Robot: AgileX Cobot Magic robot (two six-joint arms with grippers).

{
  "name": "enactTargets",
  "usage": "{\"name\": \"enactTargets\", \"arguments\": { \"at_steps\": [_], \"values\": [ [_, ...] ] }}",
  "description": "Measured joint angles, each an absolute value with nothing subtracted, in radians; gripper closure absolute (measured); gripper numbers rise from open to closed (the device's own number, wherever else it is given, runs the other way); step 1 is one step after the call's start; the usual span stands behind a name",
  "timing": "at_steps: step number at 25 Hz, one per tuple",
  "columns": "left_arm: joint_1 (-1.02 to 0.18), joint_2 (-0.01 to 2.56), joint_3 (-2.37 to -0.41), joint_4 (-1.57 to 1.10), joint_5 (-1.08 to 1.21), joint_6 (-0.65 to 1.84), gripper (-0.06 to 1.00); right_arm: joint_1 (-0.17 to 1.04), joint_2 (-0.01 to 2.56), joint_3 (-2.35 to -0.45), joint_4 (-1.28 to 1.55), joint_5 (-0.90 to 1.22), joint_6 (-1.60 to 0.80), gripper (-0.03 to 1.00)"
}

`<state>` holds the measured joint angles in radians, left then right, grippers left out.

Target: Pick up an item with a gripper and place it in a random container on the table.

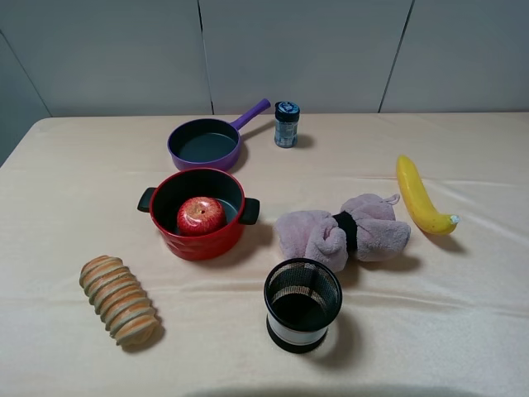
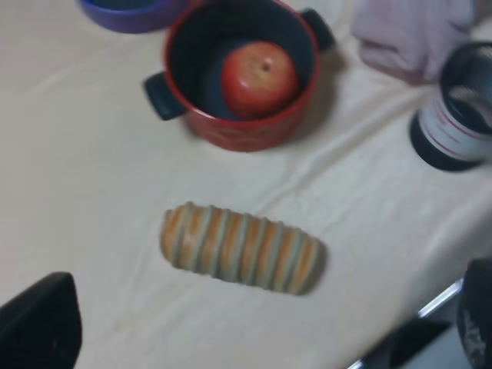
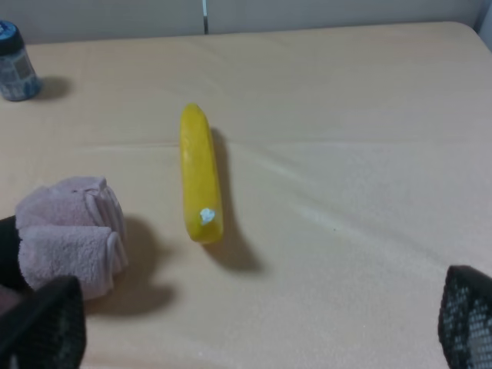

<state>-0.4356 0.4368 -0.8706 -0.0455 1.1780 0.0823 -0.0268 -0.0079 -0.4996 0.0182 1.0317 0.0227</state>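
Nearest you, the black mesh cup (image 1: 302, 304) stands upright at the front of the table (image 1: 463, 314), with the striped bread loaf (image 1: 119, 299) to its left. Behind them, your apple (image 1: 201, 215) already sits inside the red pot (image 1: 198, 241), so the placing looks done. Your left gripper (image 2: 254, 338) and right gripper (image 3: 254, 334) each show fingertips spread wide at the frame corners, holding nothing, raised off the cloth, probably retreated.

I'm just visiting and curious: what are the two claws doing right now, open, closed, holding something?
Left gripper: open, holding nothing, above the table by the striped bread.
Right gripper: open, holding nothing, near the banana.
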Motion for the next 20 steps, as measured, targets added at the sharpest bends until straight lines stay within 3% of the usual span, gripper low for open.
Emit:
{"name": "enactTargets", "arguments": {
  "at_steps": [10, 20],
  "values": [
    [-0.179, 0.186, -0.715, -0.052, 1.178, 0.082, -0.05, -0.027, -0.008, -0.500, 0.018, 1.032, 0.023, 0.27],
    [-0.026, 0.043, -0.581, -0.087, 1.159, 0.109, -0.05, -0.027, -0.008, -0.500, 0.018, 1.032, 0.023, 0.27]
  ]
}}
